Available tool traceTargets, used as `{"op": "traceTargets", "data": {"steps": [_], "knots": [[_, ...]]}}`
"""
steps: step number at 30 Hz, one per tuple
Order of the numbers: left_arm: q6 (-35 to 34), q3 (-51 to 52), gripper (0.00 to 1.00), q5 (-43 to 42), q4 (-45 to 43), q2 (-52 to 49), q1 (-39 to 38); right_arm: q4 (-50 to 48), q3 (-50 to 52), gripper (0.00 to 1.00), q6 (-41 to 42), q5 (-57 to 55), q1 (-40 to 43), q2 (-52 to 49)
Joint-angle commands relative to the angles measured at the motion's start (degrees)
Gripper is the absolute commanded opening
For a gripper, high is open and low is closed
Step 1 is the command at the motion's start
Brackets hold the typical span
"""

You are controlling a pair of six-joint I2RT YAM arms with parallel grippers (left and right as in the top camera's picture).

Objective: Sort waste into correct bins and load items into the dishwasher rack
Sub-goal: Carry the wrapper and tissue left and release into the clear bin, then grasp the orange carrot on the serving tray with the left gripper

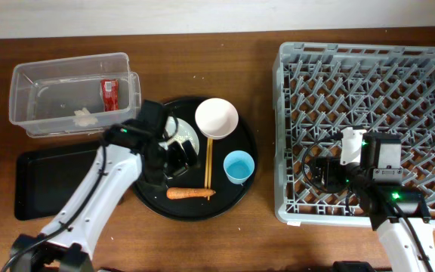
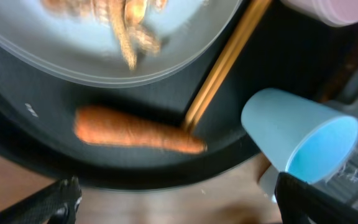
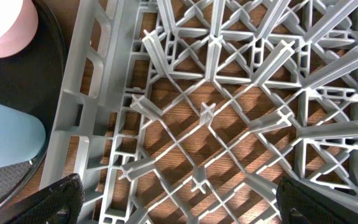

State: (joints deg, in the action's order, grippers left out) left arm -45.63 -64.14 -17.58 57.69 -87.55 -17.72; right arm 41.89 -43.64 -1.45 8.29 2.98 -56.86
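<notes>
The left tool (image 1: 177, 155) is open wide and hangs over the plate (image 2: 55, 56) of food bits (image 2: 126, 25) on the round black tray (image 1: 236, 198), where the carrot (image 1: 190, 193), chopsticks (image 1: 208, 162), white bowl (image 1: 216, 118) and blue cup (image 1: 239, 166) also sit. The right tool (image 1: 325, 172) is open wide too, low over the grey rack (image 1: 368, 60). The red wrapper (image 1: 109, 94) lies in the clear tub (image 1: 29, 83), next to the flat black tray (image 1: 47, 177) on the brown surface (image 1: 202, 242).

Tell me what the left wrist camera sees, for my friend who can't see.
An orange carrot piece lies on a round black tray, just below a plate holding pale food scraps. Wooden chopsticks slant toward its tip, and a light-blue cup sits to the right. The left gripper hangs open above them.
</notes>
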Motion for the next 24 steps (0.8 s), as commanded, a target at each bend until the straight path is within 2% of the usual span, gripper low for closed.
{"op": "traceTargets", "data": {"steps": [1,4,11,18,20,21,24], "knots": [[-18.45,8.79,0.99,-1.68,-10.71,0.24,-6.47,-0.04,-0.98,0.98,0.48,0.15,-0.35,-0.15],[-22.25,13.79,0.99,3.78,-17.18,0.24,-10.78,0.11,-0.98,0.98,0.48,0.15,-0.35,-0.15],[-28.79,17.42,0.95,11.43,-18.97,0.13,-10.99,0.20,-0.98,0.98,0.48,0.15,-0.35,-0.15],[-30.93,18.40,0.92,11.17,-22.56,-1.16,-10.99,0.22,-0.98,0.98,0.48,0.15,-0.35,-0.15],[-31.76,18.40,0.89,9.84,-23.28,-2.27,-10.99,0.20,-0.98,0.98,0.48,0.15,-0.35,-0.15],[-31.78,18.40,0.84,9.25,-24.00,-2.97,-10.99,0.22,-0.98,0.98,0.48,0.15,-0.35,-0.15],[-33.09,18.40,0.82,8.41,-25.94,-4.85,-10.99,0.20,-0.98,0.98,0.48,0.15,-0.35,-0.15]]}}
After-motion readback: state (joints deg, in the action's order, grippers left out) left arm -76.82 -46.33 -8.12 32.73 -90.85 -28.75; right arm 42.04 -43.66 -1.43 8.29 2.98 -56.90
